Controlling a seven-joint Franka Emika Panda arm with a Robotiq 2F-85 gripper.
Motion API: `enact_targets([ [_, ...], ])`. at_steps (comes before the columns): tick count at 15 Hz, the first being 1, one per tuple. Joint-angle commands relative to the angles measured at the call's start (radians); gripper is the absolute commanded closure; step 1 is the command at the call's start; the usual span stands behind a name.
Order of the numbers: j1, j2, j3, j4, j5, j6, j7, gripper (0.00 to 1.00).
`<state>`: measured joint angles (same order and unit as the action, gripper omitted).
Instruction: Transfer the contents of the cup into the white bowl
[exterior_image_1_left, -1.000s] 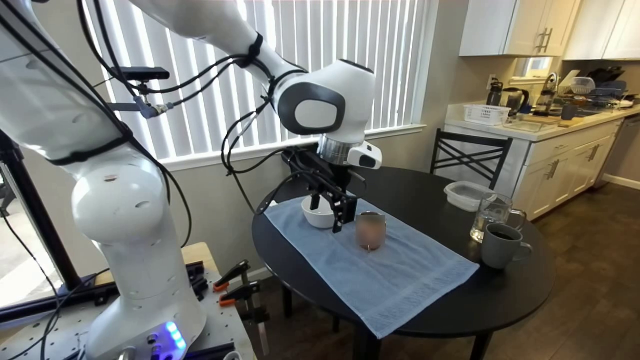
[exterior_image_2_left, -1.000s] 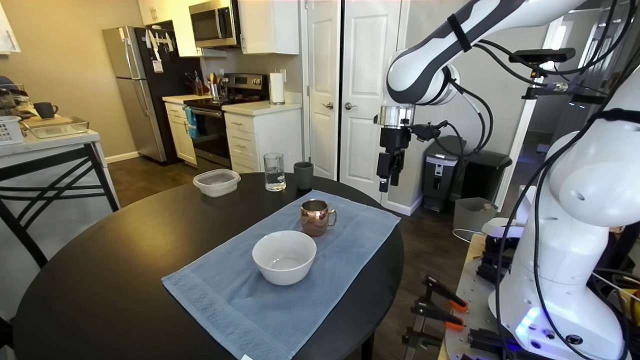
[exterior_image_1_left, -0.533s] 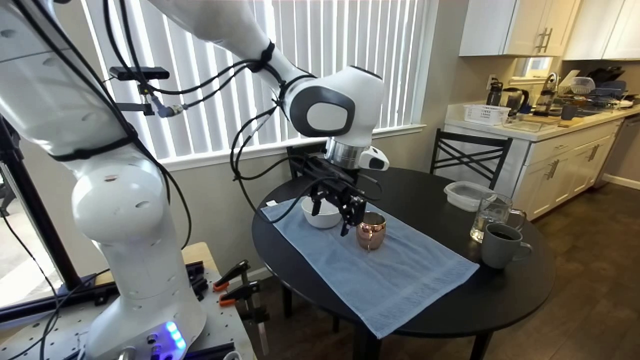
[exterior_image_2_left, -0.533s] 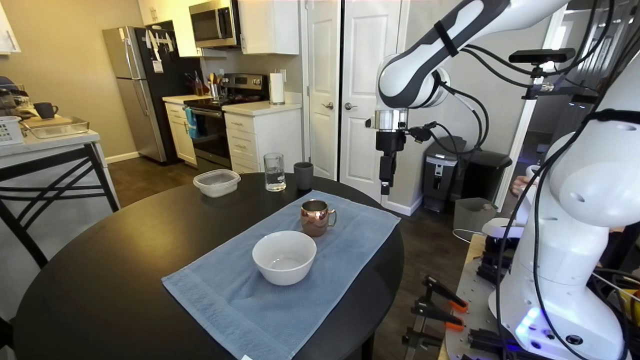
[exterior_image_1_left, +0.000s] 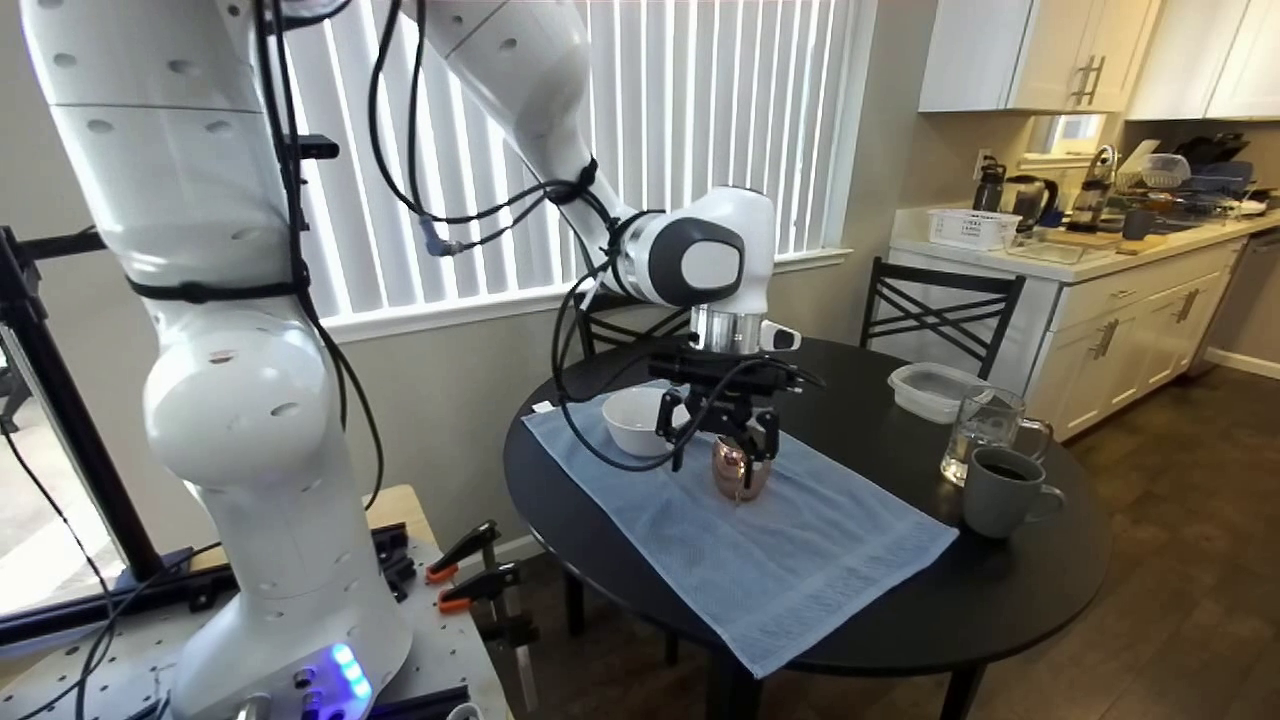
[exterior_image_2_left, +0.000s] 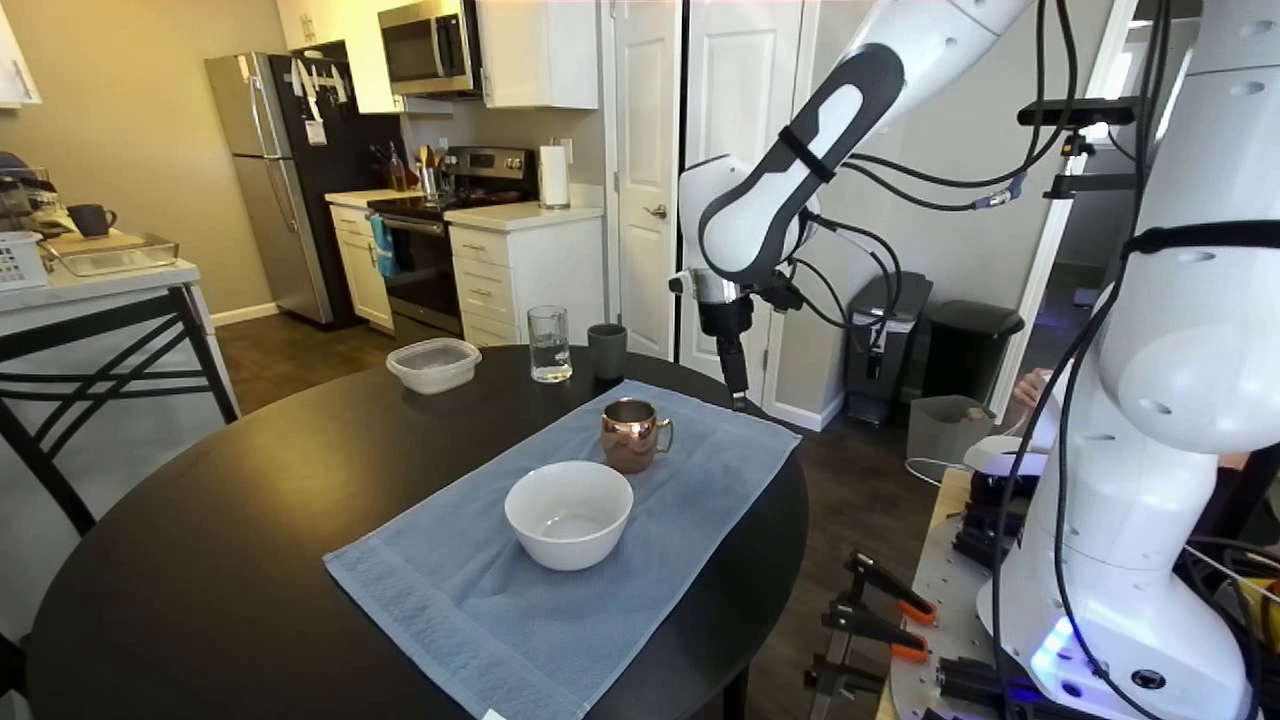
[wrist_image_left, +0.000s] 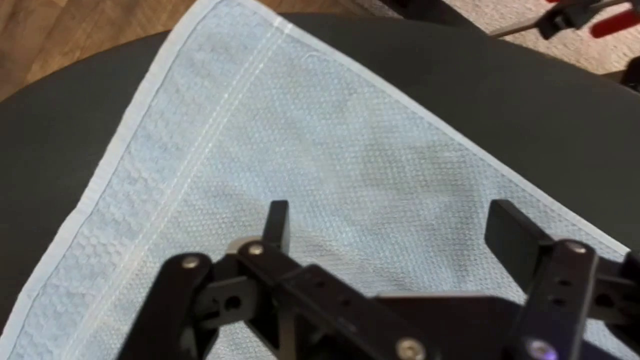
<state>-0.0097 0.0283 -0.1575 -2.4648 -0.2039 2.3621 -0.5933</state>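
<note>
The job looks to be at its start: the copper cup (exterior_image_2_left: 622, 447) stands upright and ungrasped on the blue towel (exterior_image_2_left: 520, 620), just beside the white bowl (exterior_image_2_left: 568, 550), in which nothing poured can be made out. What the cup holds cannot be told. Grasping, lifting, tipping over the bowl and setting down all seem left to do. The claw (wrist_image_left: 390, 225) is released, its jaws spread wide with only towel showing between them; in an exterior view it hangs apart from the cup, on the side of its handle (exterior_image_2_left: 665, 436).

The towel reaches near the rim of the round table (exterior_image_2_left: 250, 520) on the robot's side. A grey mug (exterior_image_1_left: 1000, 495) stands just off the towel's end, a glass (exterior_image_1_left: 972, 440) beside it and a plastic tub (exterior_image_1_left: 930, 392) beyond. The handle side seems the roomiest way in; the bowl limits the opposite side, and wide swings toward mug and glass look riskier.
</note>
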Motion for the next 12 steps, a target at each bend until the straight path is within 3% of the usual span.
enact_targets([
  [1, -0.03, 0.085, 0.017, 0.029, -0.258, 0.148, 0.142, 0.0],
  [4, -0.039, 0.126, -0.007, 0.028, -0.432, 0.239, 0.305, 0.0],
  [7, -0.066, 0.117, 0.001, -0.016, -0.406, 0.253, 0.295, 0.0],
  [12, -0.067, 0.126, 0.009, 0.005, -0.401, 0.218, 0.287, 0.0],
])
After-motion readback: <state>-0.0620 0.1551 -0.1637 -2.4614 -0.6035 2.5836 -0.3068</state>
